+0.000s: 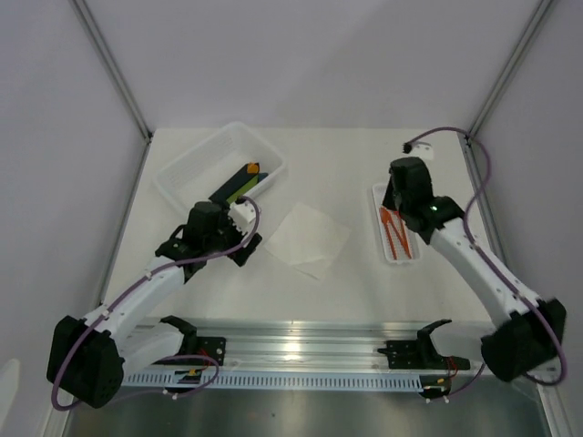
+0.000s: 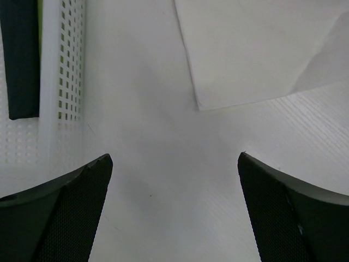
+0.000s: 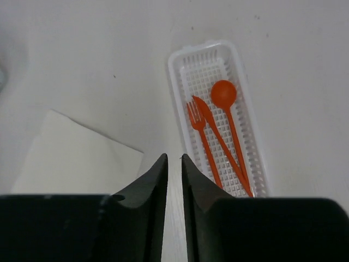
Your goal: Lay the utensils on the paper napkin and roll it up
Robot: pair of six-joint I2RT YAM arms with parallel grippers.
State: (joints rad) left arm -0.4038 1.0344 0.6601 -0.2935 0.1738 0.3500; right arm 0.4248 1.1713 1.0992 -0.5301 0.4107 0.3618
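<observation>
The utensils (image 1: 395, 232) lie in a narrow white ribbed tray (image 1: 402, 259) at the right: an orange fork (image 3: 197, 117) and spoon (image 3: 223, 94), with an orange knife (image 3: 218, 139) between them. The paper napkin (image 1: 305, 238) lies flat and unrolled in the middle of the table; the wrist views show the napkin's corner (image 2: 256, 49) and the napkin's edge (image 3: 71, 158). My left gripper (image 1: 250, 235) (image 2: 174, 158) stands wide open just left of the napkin, holding nothing. My right gripper (image 1: 393, 202) (image 3: 174, 157) hovers by the tray's left rim (image 3: 177, 93), jaws a narrow slit apart, nothing between them.
A large translucent white bin (image 1: 196, 168) stands at the back left with a dark green and black bar (image 1: 239, 185) inside. The bin's perforated wall (image 2: 65, 65) is close on the left gripper's left. An aluminium rail (image 1: 301, 350) runs along the near edge.
</observation>
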